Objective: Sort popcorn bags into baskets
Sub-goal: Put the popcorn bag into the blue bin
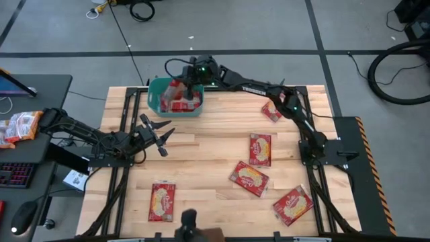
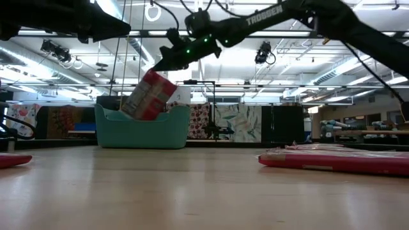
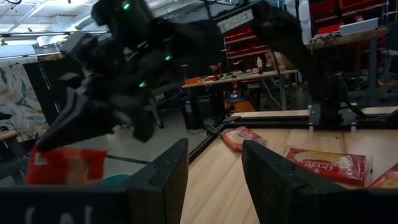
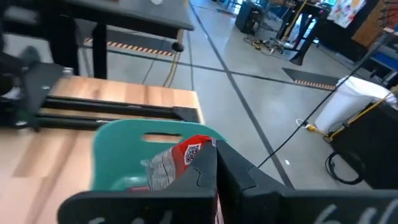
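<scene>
The right gripper (image 1: 190, 86) is over the teal basket (image 1: 156, 101) at the far side of the table. Its two fingers are pinched shut on a red popcorn bag (image 2: 148, 96), and the bag hangs tilted, with its low end already down inside the basket. In the high view more red bags seem to lie in the basket too. So the step right now is dropping this bag in. Next, I think the right gripper has to let go so the bag can fall flat, and then lift up and away without hitting the basket's rim. The left gripper (image 1: 160, 135) waits well above the wood, away from the basket on the left side of the table. Its fingers are spread apart and hold nothing. Five more red bags lie flat on the table: one by the near left edge (image 1: 161, 202), one close to the right arm (image 1: 271, 111), and three on the right half (image 1: 261, 149) (image 1: 249, 178) (image 1: 293, 204). The job looks partly done. After the drop, an arm has to reach for one of those bags.
</scene>
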Action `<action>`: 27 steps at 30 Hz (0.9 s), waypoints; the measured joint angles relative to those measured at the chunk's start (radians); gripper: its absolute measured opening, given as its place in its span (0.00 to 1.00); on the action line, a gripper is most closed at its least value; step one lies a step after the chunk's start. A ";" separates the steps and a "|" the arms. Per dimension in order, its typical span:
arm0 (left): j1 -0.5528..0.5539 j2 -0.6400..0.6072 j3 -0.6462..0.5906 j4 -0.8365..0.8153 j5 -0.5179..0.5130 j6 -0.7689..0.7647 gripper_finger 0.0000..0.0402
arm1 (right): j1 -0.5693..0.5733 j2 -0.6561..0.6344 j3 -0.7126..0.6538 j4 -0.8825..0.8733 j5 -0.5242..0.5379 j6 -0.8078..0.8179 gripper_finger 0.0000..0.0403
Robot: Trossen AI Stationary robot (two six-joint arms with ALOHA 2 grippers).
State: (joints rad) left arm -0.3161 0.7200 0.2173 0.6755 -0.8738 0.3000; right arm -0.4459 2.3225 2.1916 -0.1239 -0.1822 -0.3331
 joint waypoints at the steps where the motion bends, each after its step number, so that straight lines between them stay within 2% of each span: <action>1: 0.000 0.000 0.000 0.000 0.000 0.000 0.39 | -0.010 0.019 0.027 0.000 -0.005 0.002 0.01; 4: 0.000 0.000 0.000 0.000 0.000 0.000 0.39 | -0.042 0.066 0.094 -0.004 -0.082 0.021 0.01; 7: 0.000 0.000 0.000 0.000 0.000 0.000 0.39 | -0.069 0.094 0.103 -0.027 -0.143 0.042 0.01; 13: 0.000 0.000 0.000 -0.019 0.000 0.000 0.39 | -0.093 0.110 0.099 -0.273 -0.154 0.039 0.03; 27: 0.000 0.000 0.000 -0.018 -0.004 -0.001 0.39 | -0.075 0.078 0.100 -0.501 -0.152 0.029 0.08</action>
State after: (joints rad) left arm -0.3161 0.7197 0.2173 0.6579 -0.8780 0.2993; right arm -0.5207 2.4001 2.2917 -0.6254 -0.3341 -0.3046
